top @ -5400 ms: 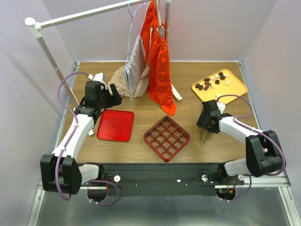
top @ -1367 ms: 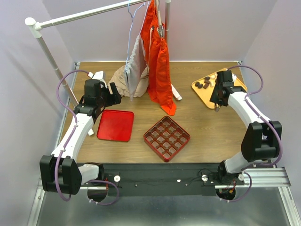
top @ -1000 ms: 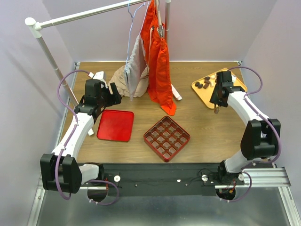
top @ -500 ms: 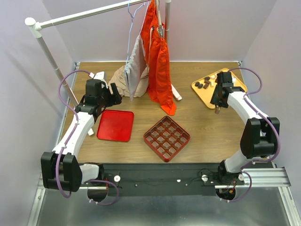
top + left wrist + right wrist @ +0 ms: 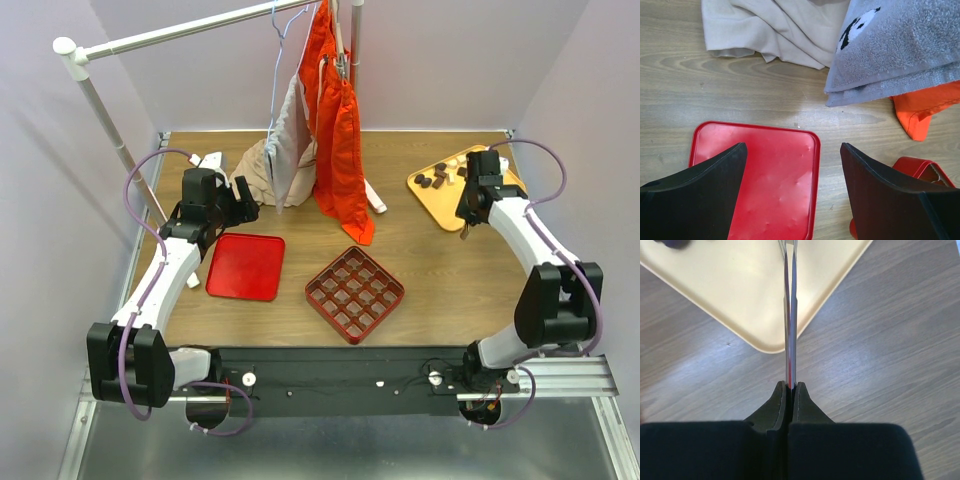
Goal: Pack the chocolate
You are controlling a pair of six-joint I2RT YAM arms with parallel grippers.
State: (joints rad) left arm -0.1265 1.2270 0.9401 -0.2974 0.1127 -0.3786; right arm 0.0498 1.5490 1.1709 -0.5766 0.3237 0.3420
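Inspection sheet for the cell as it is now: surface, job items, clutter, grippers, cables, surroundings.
Surface: wooden table, nothing spilled.
Job's things: chocolate on the yellow tray, far right; red gridded box near centre, none packed yet.
Clutter: red lid; beige cloth heaped; grey towel and orange garment hanging.
Grippers: left gripper open over the lid; right gripper shut on a thin metal tool at the tray's edge.
Cables: purple cables loop free.
Surroundings: white clothes rack, lilac walls.

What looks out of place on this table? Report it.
A beige cloth lies crumpled on the table under the rack while the orange garment hangs. The red gridded box sits turned diagonally to the table edge.
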